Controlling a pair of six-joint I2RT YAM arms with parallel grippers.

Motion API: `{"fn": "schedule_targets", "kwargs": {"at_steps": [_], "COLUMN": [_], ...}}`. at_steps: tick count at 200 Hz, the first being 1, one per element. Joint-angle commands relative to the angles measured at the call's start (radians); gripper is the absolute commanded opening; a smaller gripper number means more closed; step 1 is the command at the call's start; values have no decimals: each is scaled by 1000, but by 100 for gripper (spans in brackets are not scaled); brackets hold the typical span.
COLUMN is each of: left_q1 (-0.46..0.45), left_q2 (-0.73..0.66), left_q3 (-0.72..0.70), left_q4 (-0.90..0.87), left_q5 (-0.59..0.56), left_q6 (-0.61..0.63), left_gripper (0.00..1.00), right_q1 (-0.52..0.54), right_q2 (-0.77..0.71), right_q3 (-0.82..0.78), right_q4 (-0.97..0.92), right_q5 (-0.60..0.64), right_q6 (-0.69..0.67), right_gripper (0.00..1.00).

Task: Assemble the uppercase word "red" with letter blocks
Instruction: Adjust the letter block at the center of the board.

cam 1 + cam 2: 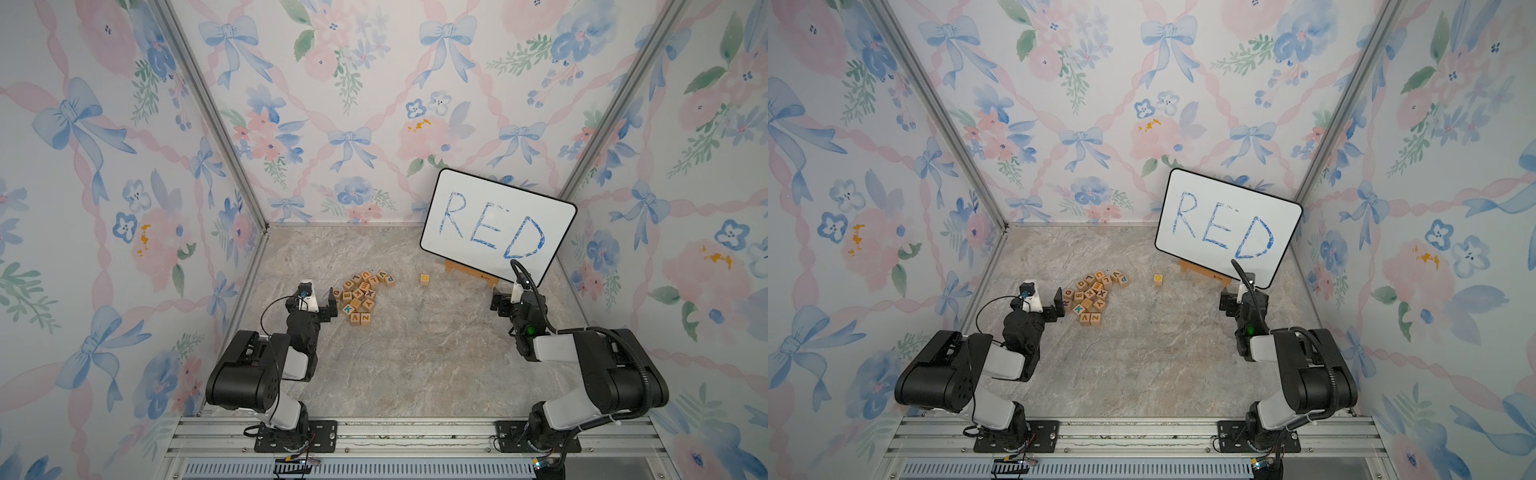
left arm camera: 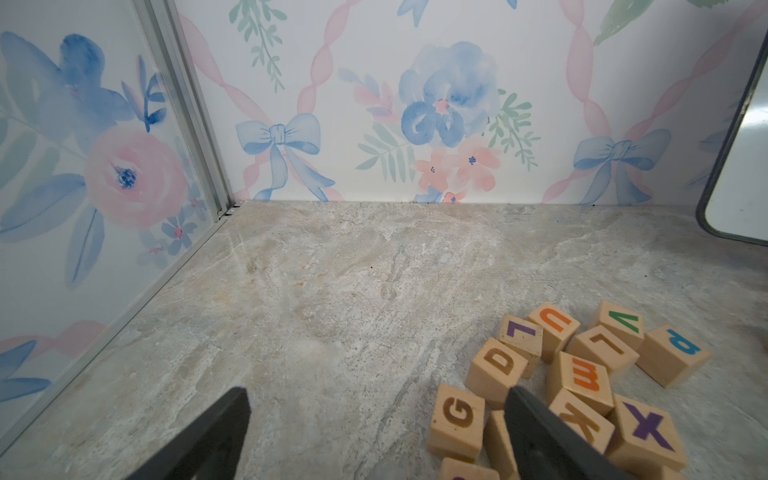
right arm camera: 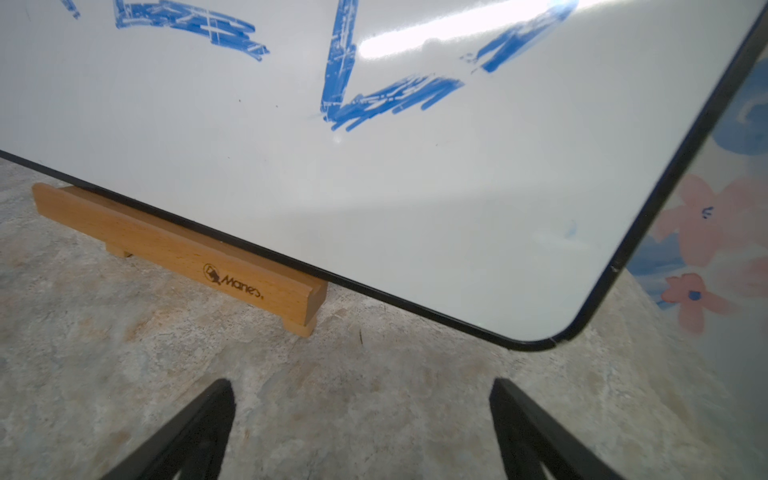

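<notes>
Letter blocks [image 1: 358, 297] heaped just beside left gripper [image 2: 377, 390], jaws spread, empty. Right gripper [image 3: 361, 382], also spread, well apart by whiteboard [image 1: 498, 224]. Left nearer.

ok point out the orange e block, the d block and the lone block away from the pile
orange E block [image 2: 584, 374]: left wrist view, on the face bearing the E.
D block [image 2: 498, 360]: left wrist view, on the face bearing the D.
lone block [image 1: 424, 279]: in a top view, on its upper face.
</notes>
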Motion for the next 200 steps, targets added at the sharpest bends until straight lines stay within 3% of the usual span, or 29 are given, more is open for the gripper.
{"fn": "schedule_targets", "kwargs": {"at_steps": [1, 16, 42, 65, 112, 153, 200], "left_q1": [-3, -3, -17, -32, -104, -162, -251], "left_q2": [-50, -82, -165, -249, -371, -487, -486], "left_q3": [50, 63, 68, 85, 253, 325, 508], "left_q4": [-95, -142, -210, -271, -653, -888, -1279], "left_q5": [-24, -52, -100, -138, -157, -188, -221], "left_q6": [10, -1, 1, -7, -11, -98, -239], "left_gripper": [98, 98, 98, 98, 98, 98, 98], "right_q1": [5, 8, 21, 55, 111, 249, 435], "right_q2": [-35, -75, -137, -184, -252, -275, -228], "right_q3": [25, 61, 235, 282, 477, 646, 857], "right_q4": [-27, -123, -504, -578, -923, -1196, -1450], "right_q5": [94, 139, 199, 239, 254, 257, 263], "right_q6": [33, 36, 31, -10, 63, 160, 246], "right_gripper": [97, 97, 97, 97, 97, 97, 97]}}
